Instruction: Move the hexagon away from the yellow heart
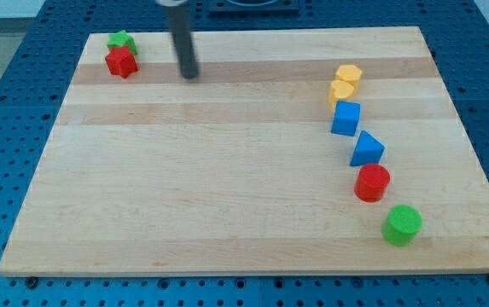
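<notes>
A yellow hexagon point(349, 74) sits near the view's upper right, touching the yellow heart point(341, 89) just below it. My tip point(190, 74) is far to their left, near the view's top, about a third of the way across the board. It touches no block. The nearest blocks to my tip are a red block point(121, 61) and a green star point(122, 40) at the top left corner.
Below the heart a line of blocks runs down the right side: a blue cube point(346, 118), a blue triangle point(366, 148), a red cylinder point(372, 182) and a green cylinder point(402, 224). The wooden board point(210, 188) lies on a blue perforated table.
</notes>
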